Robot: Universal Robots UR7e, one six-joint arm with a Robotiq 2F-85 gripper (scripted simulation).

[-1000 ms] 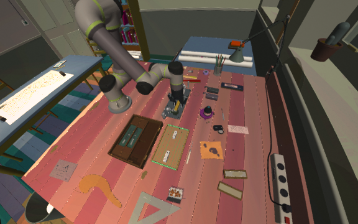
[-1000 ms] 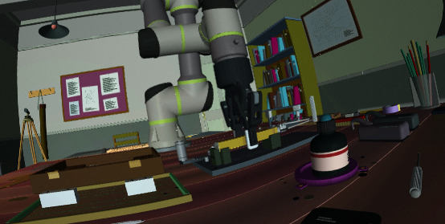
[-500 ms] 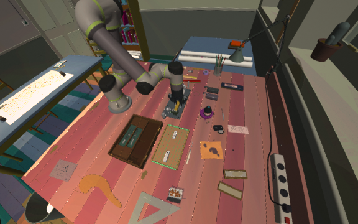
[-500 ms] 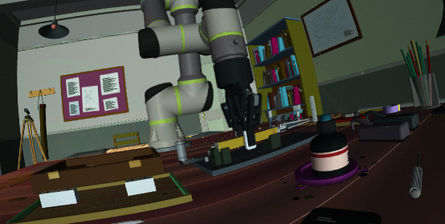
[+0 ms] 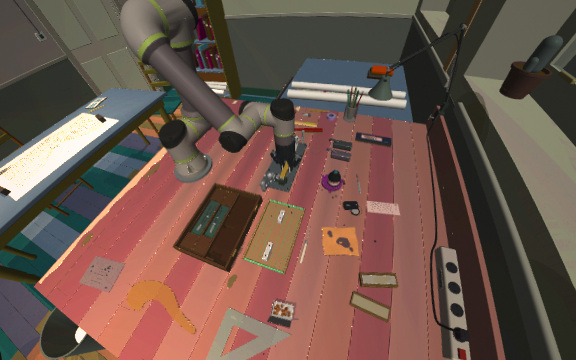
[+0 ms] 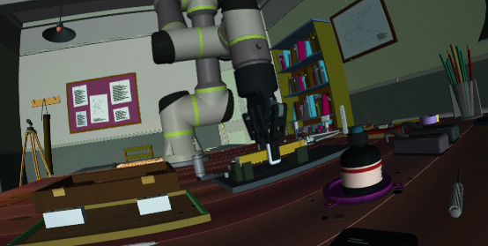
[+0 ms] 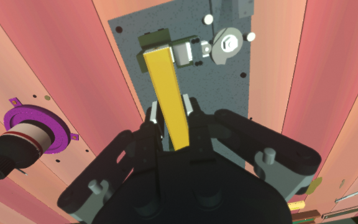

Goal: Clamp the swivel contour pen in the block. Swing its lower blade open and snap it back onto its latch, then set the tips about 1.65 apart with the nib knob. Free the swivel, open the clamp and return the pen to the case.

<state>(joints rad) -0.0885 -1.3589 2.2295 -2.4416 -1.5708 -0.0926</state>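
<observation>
The near end of the yellow pen (image 7: 166, 93) is hidden behind my gripper's body in the wrist camera. The pen lies along the grey clamp block (image 5: 282, 170) (image 6: 273, 165), its far end seated in a green jaw (image 7: 154, 49) beside a round grey cam knob (image 7: 227, 46). The open wooden case (image 5: 218, 225) (image 6: 105, 182) sits on the desk toward the front left of the block. My gripper (image 7: 170, 116) (image 6: 272, 156) (image 5: 284, 167) stands straight down over the block, its fingers on either side of the pen's yellow bar and still closing on it.
Behind the block lie rolled sheets, a pencil cup (image 5: 351, 107) and a desk lamp (image 5: 382, 82). An ink bottle on a purple base (image 5: 333, 180) (image 6: 359, 169) stands right of the block. A green-edged mat (image 5: 274, 235) lies beside the case.
</observation>
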